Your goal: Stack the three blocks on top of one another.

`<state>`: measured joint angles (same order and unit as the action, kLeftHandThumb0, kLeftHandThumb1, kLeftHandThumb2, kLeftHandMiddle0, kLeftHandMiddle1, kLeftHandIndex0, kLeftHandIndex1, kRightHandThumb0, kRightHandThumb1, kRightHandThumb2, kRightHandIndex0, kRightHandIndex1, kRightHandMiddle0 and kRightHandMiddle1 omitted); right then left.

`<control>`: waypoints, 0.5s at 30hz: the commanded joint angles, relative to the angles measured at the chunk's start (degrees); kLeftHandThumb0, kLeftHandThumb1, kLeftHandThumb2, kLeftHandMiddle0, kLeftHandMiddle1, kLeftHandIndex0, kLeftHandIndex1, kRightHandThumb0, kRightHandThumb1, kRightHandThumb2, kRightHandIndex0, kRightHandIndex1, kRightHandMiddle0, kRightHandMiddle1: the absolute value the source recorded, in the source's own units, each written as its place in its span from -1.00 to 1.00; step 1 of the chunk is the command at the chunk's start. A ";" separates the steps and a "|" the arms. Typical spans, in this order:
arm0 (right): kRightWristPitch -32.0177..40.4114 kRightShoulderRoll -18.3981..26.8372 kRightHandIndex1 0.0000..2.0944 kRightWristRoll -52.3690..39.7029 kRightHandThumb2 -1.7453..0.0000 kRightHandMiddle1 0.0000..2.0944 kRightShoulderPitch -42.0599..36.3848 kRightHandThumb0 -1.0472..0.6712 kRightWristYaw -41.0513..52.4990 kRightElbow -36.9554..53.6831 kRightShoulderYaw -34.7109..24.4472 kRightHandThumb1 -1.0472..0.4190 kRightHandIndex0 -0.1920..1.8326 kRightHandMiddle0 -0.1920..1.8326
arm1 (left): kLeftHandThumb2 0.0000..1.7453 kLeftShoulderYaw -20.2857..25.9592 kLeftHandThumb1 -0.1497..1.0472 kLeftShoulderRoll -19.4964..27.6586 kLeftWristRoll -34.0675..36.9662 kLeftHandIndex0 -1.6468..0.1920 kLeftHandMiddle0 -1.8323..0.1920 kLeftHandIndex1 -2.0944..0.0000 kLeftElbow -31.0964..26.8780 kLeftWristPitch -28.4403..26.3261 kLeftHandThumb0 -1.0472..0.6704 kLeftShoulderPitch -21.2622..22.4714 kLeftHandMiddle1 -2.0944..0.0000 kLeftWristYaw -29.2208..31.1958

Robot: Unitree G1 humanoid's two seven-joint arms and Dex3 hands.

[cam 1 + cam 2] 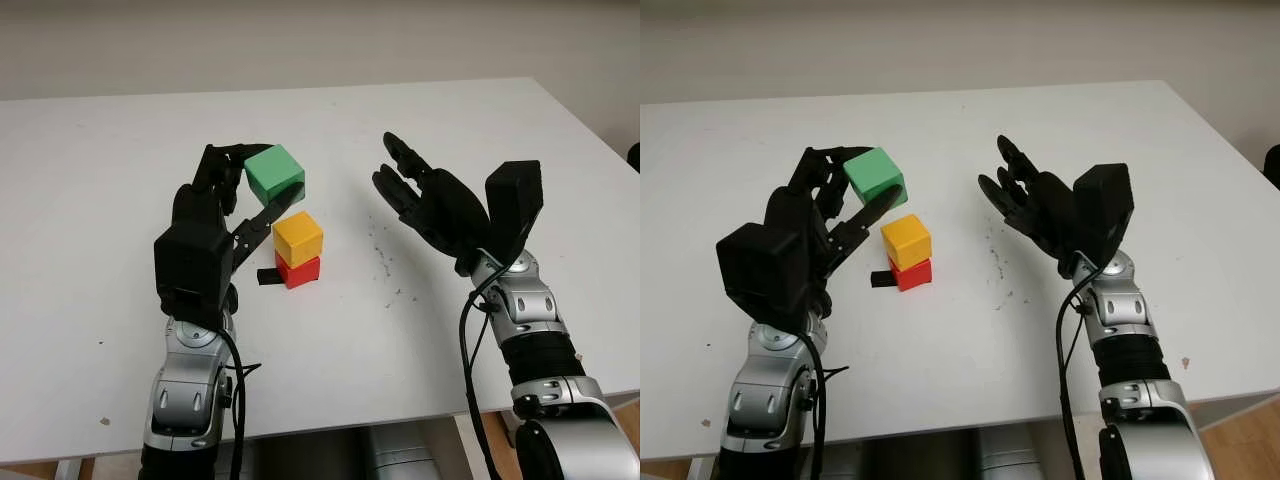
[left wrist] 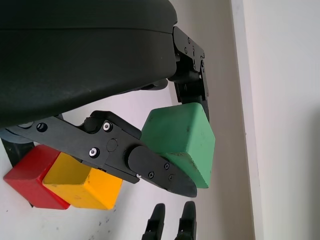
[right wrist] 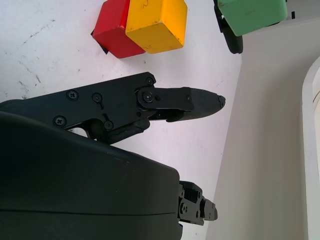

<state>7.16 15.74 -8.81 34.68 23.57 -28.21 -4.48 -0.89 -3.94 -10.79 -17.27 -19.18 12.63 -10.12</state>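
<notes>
The green block [image 1: 275, 172] is held up in the air by the left hand [image 1: 232, 195]. It is pinched between the fingers [image 2: 160, 172] of that hand, with one finger on each side. The yellow block [image 1: 298, 237] is already sitting on the red block [image 1: 298, 270], so two blocks are stacked. This small stack is just below the left hand's fingertips and a little to the right of them, on the white counter [image 1: 420, 340]. A small black thing [image 1: 268, 277] lies on the counter, touching the red block.

The right hand [image 1: 425, 200] is held above the counter, open, with nothing in it. The stack is off to its left.

The last step seems to be in hand: the green block must be put on top. For that, the green block should be carried over the yellow one, lined up flat, lowered softly, and then let go.

All three blocks are cubes with smooth, plain sides and slightly rounded edges. They look hard, like painted wood or plastic. The counter is flat and smooth, with a few small dark specks.
</notes>
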 commanded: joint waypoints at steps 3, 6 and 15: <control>-0.26 -0.52 -0.94 0.12 0.61 -0.93 0.06 -0.51 -0.56 0.44 -0.04 -1.00 -0.91 -0.87 | -0.80 -0.29 1.00 -0.50 1.07 0.43 0.62 -0.46 0.03 0.30 -0.17 0.32 0.97 0.52; -0.46 -0.65 -0.94 0.06 0.61 -0.94 -0.06 -0.51 -0.63 0.45 -0.07 -1.00 -0.91 -0.87 | -0.81 -0.87 1.00 -0.91 0.84 0.43 0.64 -0.45 -0.17 -0.13 -0.18 -0.09 0.97 -0.03; -1.86 -1.14 -0.94 -0.06 0.60 -0.94 -0.56 -0.52 -0.64 -0.39 -0.27 -1.00 -0.91 -0.87 | -0.77 -3.02 1.00 -1.06 -0.97 0.47 0.69 -0.42 -0.67 -0.42 -0.20 -2.29 0.96 -2.00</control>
<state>6.13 14.83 -8.83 34.18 23.04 -28.38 -4.49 -3.44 -3.78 -11.59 -17.18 -19.61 11.22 -11.89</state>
